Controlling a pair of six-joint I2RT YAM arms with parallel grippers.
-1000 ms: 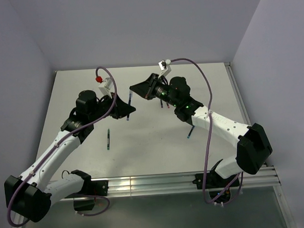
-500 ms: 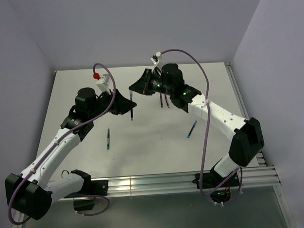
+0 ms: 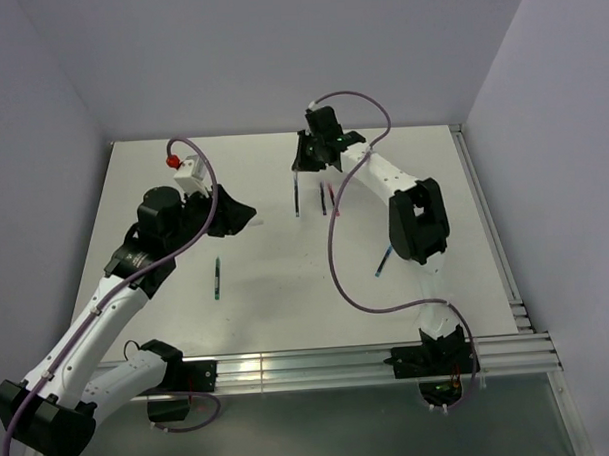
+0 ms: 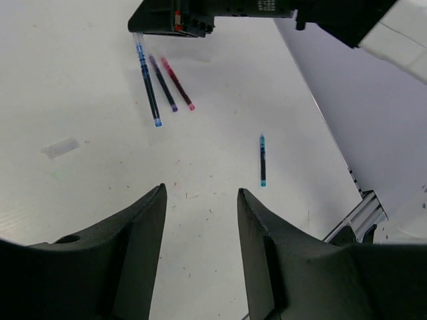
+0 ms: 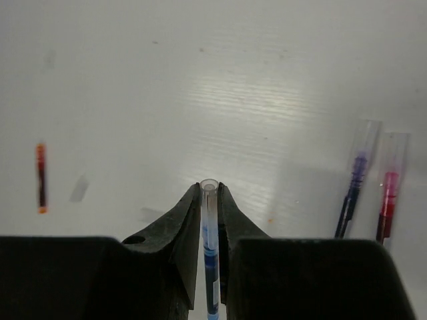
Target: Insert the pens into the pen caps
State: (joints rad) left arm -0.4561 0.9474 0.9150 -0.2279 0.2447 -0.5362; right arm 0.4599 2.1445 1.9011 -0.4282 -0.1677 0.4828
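My right gripper [image 3: 299, 166] reaches to the far middle of the table and is shut on a dark blue pen [image 5: 209, 233] with a clear cap [image 5: 209, 189] on its end. The pen [image 3: 297, 198] hangs down from the jaws and also shows in the left wrist view [image 4: 148, 83]. My left gripper [image 3: 246, 214] is open and empty [image 4: 200, 193], left of it and above the table. A purple pen [image 5: 352, 190] and a red pen [image 5: 385, 193], both capped, lie side by side just right of the held pen. A flat pale patch [image 4: 59, 147] lies on the table.
A green-tipped pen [image 3: 217, 278] lies at the near left. A light blue pen [image 3: 383, 262] lies at the near right [image 4: 262, 160]. A short red-orange pen [image 5: 41, 178] lies far left in the right wrist view. The rail [image 3: 339, 362] runs along the near edge.
The two grippers were together at the blue pen. Now the right gripper has carried it toward the far side, and the left gripper has let go and drawn back left.
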